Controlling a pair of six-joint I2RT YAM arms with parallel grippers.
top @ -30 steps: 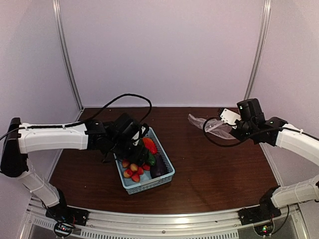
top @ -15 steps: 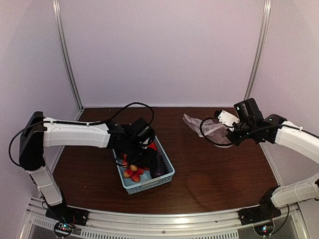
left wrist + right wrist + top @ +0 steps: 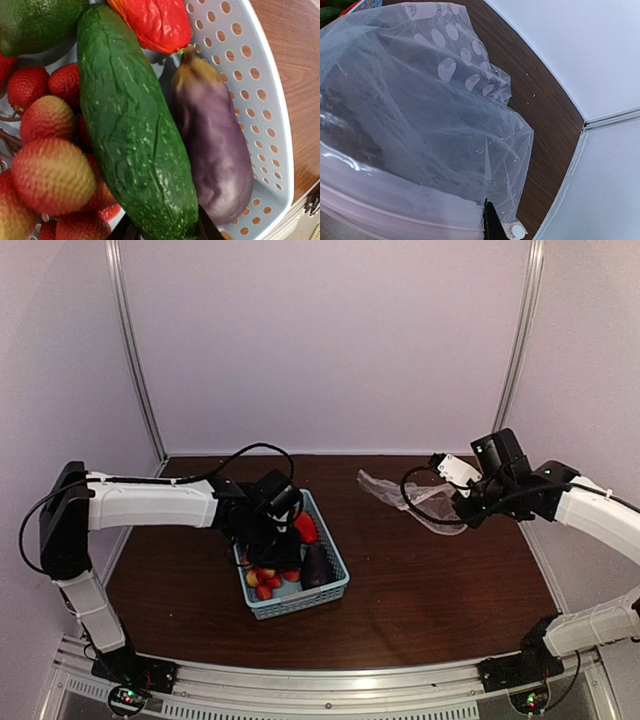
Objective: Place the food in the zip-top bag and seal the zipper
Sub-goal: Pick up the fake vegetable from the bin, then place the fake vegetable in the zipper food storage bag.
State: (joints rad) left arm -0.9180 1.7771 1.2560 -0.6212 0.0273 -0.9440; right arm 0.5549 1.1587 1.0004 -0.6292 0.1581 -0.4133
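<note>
The food lies in a light-blue perforated basket (image 3: 337,586): a long green cucumber (image 3: 135,135), a purple eggplant (image 3: 215,150), a red pepper (image 3: 155,22) and a cluster of red-yellow fruits (image 3: 50,170). My left gripper (image 3: 165,231) reaches down into the basket, a dark finger pressed against each side of the cucumber's near end. My right gripper (image 3: 462,502) is shut on the zip-top bag (image 3: 400,495), which hangs slack over the back right of the table. In the right wrist view the polka-dot bag (image 3: 430,125) fills the left and middle of the frame, and its zipper (image 3: 420,218) runs along the bottom.
Another green piece (image 3: 35,20) lies at the basket's far end. The basket stands left of centre on the brown table (image 3: 430,590). White walls and metal posts close the back and sides. A black cable loops above the left arm.
My left gripper has dropped into the basket and its jaws have closed in round the cucumber. The right arm has carried the bag a little to the left.
</note>
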